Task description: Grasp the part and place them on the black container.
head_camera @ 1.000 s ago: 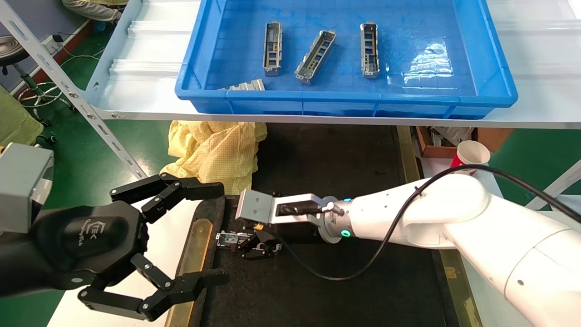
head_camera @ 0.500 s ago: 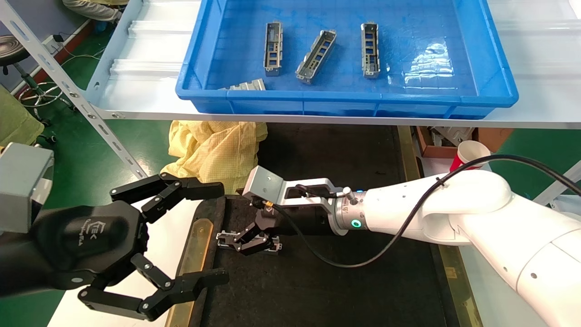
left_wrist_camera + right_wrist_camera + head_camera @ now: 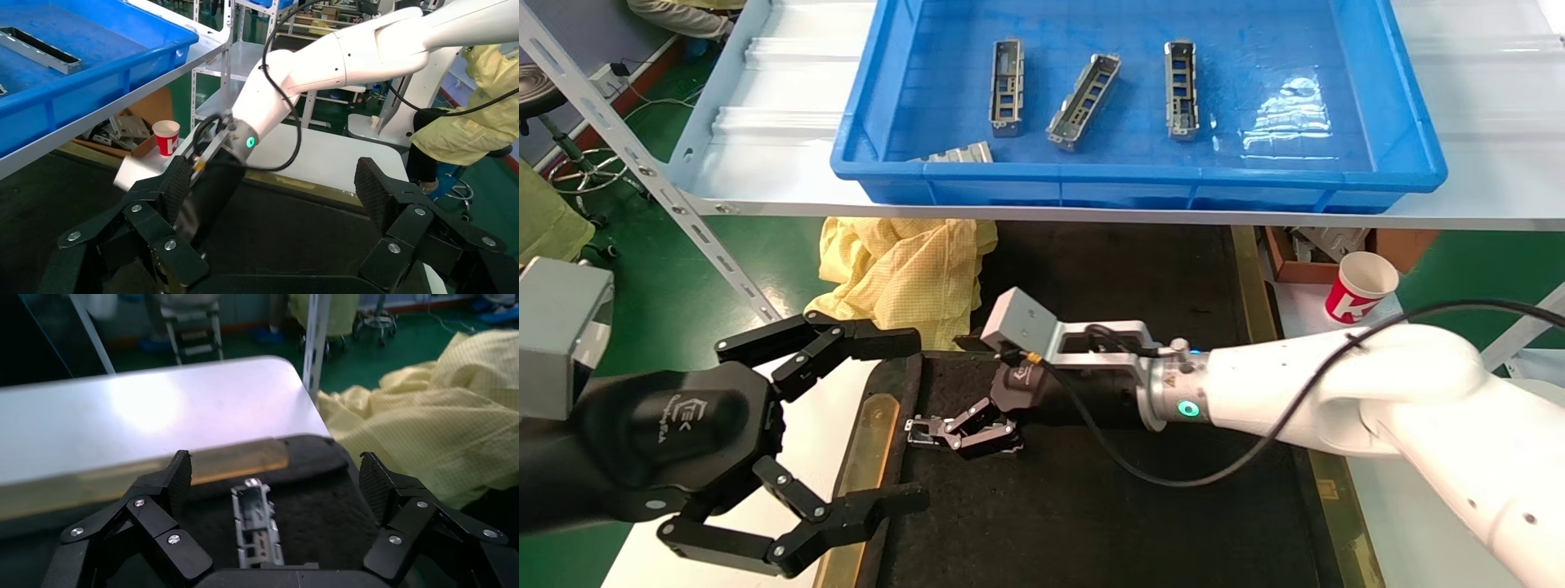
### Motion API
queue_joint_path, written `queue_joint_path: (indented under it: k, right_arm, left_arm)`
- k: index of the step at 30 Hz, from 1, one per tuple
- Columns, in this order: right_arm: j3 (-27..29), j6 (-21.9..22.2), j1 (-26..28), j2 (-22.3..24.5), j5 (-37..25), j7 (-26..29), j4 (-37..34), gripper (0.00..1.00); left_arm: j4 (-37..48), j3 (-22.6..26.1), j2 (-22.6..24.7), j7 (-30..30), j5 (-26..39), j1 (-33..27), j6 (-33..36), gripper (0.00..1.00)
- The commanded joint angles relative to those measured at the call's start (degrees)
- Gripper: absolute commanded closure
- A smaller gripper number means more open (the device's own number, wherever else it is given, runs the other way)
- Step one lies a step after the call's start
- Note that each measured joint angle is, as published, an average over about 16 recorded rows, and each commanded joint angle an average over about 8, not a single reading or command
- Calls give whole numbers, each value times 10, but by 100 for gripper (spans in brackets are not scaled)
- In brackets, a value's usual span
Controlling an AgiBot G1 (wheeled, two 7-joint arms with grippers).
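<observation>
The slim silver-grey metal channel part (image 3: 928,430) with rectangular cutouts lies flat on the large flat black container (image 3: 1107,506), a felt-like tray with brass-coloured strips along its sides, close to that tray's left strip; in the right wrist view the same part (image 3: 257,530) sits between the two spread fingers (image 3: 160,496), touching neither, its long axis running straight out from the palm, so the jaws stand wide and hold nothing; the right gripper (image 3: 964,429) hangs low over the tray with its tips at the part's near end, reaching in from the robot's right; I judge the part as set down and let go, and the coming move turns on drawing back along that long axis without dragging the piece.

The left gripper (image 3: 903,420) is parked just left of the tray's left edge, jaws wide and empty; it is much farther from the part than the right one, and looks idle.

Beyond, on the pale desk (image 3: 764,114) raised above the tray, the deep blue plastic bin (image 3: 1336,175) holds three more channel parts (image 3: 1004,87) lying apart, and a fourth piece half hidden behind its front wall; a crumpled yellow cloth (image 3: 903,265) lies under the desk's edge, and a red-and-white paper cup (image 3: 1361,287) stands to the right.
</observation>
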Motion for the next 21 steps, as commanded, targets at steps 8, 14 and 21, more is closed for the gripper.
queue_joint_path:
  k: [8,14,21]
  right_arm:
    - [94,-50,-45,63,-9,38,66,0]
    - [157,-83,-76,105,-15,63,110,0]
    - [230,-121,-111,153,-21,92,161,0]
  left_arm:
    - [0,0,0,0,0,0,0,0]
    - [0,0,0,0,0,0,0,0]
    - [0,0,0,0,0,0,0,0]
